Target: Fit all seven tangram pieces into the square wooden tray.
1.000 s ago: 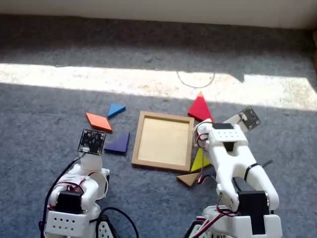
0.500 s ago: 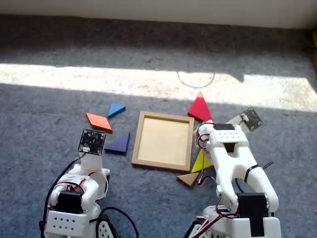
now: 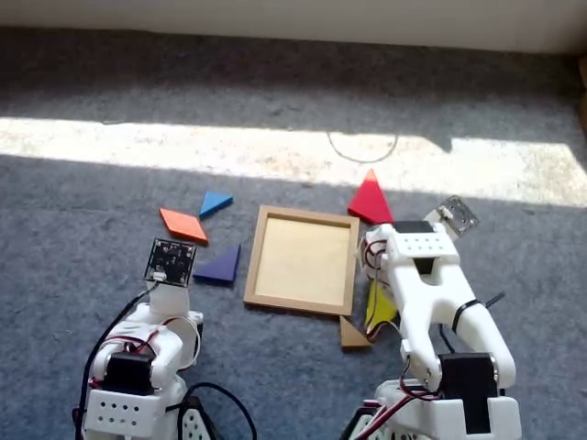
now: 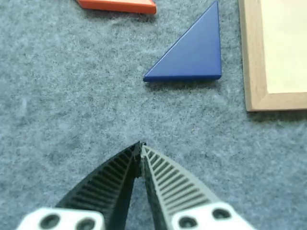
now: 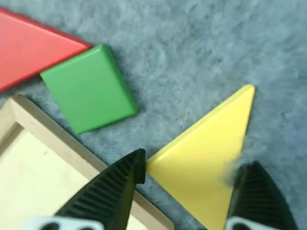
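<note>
Tray [image 3: 254, 258] sits flat on grey carpet [image 3: 83, 238], between the 2 arms, and we see its pale floor bare. All 7 pieces lie outside it on the carpet. On the left arm's side, the navy triangle [image 3: 221, 266] is just beside the tray rim, not touching. The orange parallelogram [image 3: 182, 225] and blue triangle [image 3: 215, 203] lie farther out, near each other. On the right arm's side, the red triangle [image 3: 370, 203] is off the tray's far corner. The green square [image 5: 88, 88] is just beside that corner and the red triangle. The yellow triangle [image 5: 206, 158] lies along the rim, and the tan triangle [image 3: 353, 335] is at the near corner; we can't tell if it touches the rim. Right claw [image 5: 194, 170] is part open, 1 tip each side of the yellow triangle; we can't tell if they touch it. Left claw [image 4: 141, 147] is clenched tip to tip over carpet, short of the navy triangle and apart from it. A sun strip [image 3: 183, 147] crosses the carpet beyond the pieces.
</note>
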Robot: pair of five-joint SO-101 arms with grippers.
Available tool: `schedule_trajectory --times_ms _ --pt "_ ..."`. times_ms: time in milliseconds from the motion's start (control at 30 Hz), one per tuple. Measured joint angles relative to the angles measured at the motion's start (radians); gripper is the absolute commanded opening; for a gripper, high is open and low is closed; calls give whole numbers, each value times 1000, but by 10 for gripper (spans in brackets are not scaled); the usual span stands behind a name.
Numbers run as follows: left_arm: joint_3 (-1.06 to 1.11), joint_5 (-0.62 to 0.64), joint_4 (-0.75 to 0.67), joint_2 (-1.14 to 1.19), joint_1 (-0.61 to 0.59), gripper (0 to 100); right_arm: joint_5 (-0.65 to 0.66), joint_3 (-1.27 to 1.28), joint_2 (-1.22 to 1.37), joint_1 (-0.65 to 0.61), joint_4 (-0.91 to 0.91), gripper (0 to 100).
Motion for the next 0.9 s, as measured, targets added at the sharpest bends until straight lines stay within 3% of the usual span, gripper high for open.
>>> schedule_trajectory --times_ms 267,533,900 --pt "0 0 0 0 0 6 25 -87 0 -9 129 282" --pt "0 0 0 0 0 6 25 -101 0 -11 146 286" --pt "0 0 0 0 0 6 26 12 -17 -55 -71 286"
